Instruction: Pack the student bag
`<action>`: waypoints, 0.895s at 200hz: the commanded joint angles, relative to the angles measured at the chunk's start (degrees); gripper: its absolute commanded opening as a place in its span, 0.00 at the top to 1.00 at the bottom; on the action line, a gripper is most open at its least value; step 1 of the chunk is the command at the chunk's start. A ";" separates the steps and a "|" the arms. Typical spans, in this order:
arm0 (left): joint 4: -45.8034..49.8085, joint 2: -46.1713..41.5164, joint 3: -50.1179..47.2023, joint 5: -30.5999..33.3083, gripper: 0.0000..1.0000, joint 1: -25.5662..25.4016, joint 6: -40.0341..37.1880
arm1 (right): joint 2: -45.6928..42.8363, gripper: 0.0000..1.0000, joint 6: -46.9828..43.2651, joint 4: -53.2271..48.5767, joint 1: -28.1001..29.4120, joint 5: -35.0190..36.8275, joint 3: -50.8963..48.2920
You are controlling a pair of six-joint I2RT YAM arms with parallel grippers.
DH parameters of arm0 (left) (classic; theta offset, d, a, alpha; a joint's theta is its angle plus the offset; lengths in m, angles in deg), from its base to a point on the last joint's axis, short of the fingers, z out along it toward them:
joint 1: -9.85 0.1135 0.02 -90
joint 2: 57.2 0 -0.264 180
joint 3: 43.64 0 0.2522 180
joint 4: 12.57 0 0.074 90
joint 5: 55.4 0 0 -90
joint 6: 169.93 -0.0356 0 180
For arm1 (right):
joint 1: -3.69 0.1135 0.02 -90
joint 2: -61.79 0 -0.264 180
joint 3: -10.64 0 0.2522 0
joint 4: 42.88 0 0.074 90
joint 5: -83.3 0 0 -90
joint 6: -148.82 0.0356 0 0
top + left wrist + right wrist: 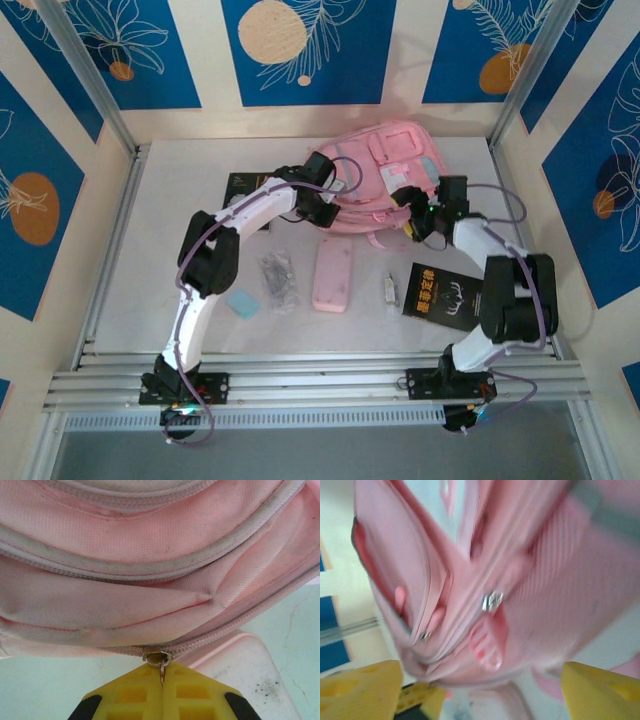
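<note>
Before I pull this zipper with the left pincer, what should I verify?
1. Left pincer shut on the zipper pull: ok.
2. Right pincer bracing the student bag: not ok; its fingers stand wide apart.
3. Compartment open enough for loading: cannot tell.
4. Pencil case lying outside the bag, apart from both arms: ok.
5. Right wrist view sharp: not ok, blurred.

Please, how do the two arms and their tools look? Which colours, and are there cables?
Both the left arm and the right arm have white links, black joints and a thin purple cable looping alongside. The left tool and the right tool have yellow fingers with shallow moulded recesses.
</note>
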 commanded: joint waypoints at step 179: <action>16.07 0.83 1.14 5.47 1.00 3.00 -5.09 | 12.63 1.00 2.43 20.66 11.51 1.29 0.56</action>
